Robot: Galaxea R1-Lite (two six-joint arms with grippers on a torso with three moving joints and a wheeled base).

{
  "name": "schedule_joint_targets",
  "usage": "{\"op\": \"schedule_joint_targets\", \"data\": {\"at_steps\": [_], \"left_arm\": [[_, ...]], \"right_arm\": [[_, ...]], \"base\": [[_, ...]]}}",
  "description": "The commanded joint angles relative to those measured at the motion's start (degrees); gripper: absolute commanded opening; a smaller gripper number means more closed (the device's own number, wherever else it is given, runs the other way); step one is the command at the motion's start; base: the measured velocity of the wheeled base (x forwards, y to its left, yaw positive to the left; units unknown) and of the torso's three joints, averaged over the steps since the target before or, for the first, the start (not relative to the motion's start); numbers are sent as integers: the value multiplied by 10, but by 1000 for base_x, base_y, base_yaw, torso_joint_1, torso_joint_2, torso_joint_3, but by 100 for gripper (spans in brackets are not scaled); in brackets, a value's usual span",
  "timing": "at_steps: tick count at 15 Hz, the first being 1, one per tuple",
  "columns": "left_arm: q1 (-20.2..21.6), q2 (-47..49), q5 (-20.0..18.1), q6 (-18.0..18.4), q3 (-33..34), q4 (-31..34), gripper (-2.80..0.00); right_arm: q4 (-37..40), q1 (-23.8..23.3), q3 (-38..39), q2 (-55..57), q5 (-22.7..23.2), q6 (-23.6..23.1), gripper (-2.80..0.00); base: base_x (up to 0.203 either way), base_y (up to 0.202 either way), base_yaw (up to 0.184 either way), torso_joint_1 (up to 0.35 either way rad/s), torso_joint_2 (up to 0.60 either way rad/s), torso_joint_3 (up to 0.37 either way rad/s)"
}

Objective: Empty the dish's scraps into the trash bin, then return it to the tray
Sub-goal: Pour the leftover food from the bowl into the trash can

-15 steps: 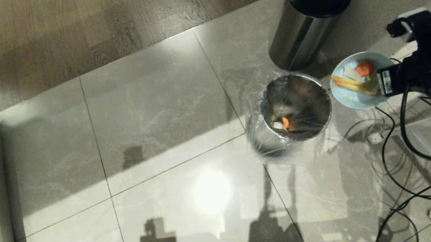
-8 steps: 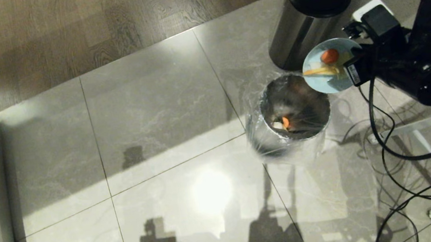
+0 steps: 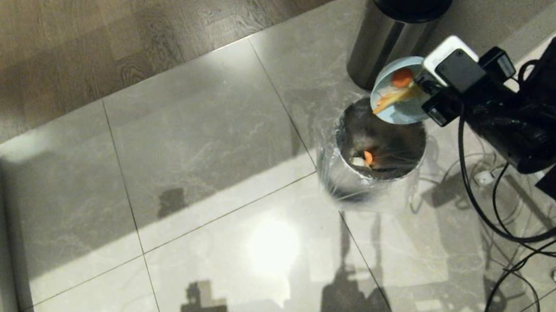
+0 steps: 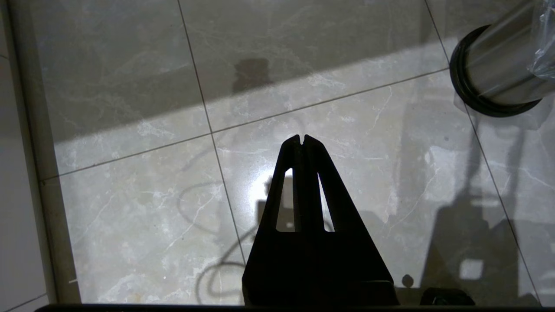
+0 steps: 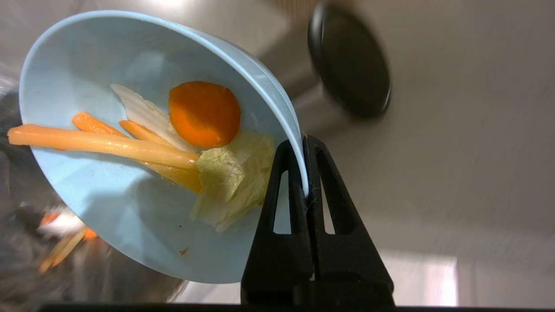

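From the head camera, the right gripper (image 3: 424, 88) is mostly covered by its own wrist camera block, so its fingers are hard to make out; it reaches in from the right and holds the light-blue bowl (image 3: 394, 107) by its rim. The bowl hangs over the far right edge of the trash bin (image 3: 377, 152), tilted with its open side toward the bin. The scraps (image 3: 392, 95) lie inside it: an orange carrot round and pale sticks whose long axis points down toward the bin's mouth. The bin stands open on the tiled floor (image 3: 193, 150), lined with a clear bag, with a small orange and white bit at its bottom. Just behind it stands a black-lidded steel bin (image 3: 396, 22). The tray is nowhere in view.

From the left wrist, the left gripper (image 4: 302, 141) hangs above the floor (image 4: 143, 130) with its fingers pressed together and nothing between them. Only the lower wall and black base ring of the trash bin (image 4: 498, 73) show, cut off at the corner.

From the right wrist, the right gripper (image 5: 302, 149) is clamped on the bowl's (image 5: 108, 208) rim. The bowl is tipped steeply. The scraps (image 5: 173, 143) are a carrot round, cabbage pieces and long yellow-orange sticks pointing away from the gripper, the longest reaching the opposite rim. The trash bin (image 5: 39, 255) below is blurred; the black-lidded bin (image 5: 347, 60) is blurred too.
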Motion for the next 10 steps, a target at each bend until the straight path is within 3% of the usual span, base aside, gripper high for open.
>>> {"op": "schedule_joint_targets", "data": {"at_steps": [1, 5, 10], "left_arm": [[0, 0, 0, -1, 0, 0, -280], [0, 0, 0, -1, 0, 0, -280], [-1, 1, 0, -1, 0, 0, -280]], "right_arm": [[-71, 0, 32, 9, 34, -35, -280], [-184, -11, 46, 40, 121, -97, -280], [-205, -49, 98, 47, 214, -133, -280]], "base": [[0, 0, 0, 0, 0, 0], [0, 0, 0, 0, 0, 0], [0, 0, 0, 0, 0, 0]]}}
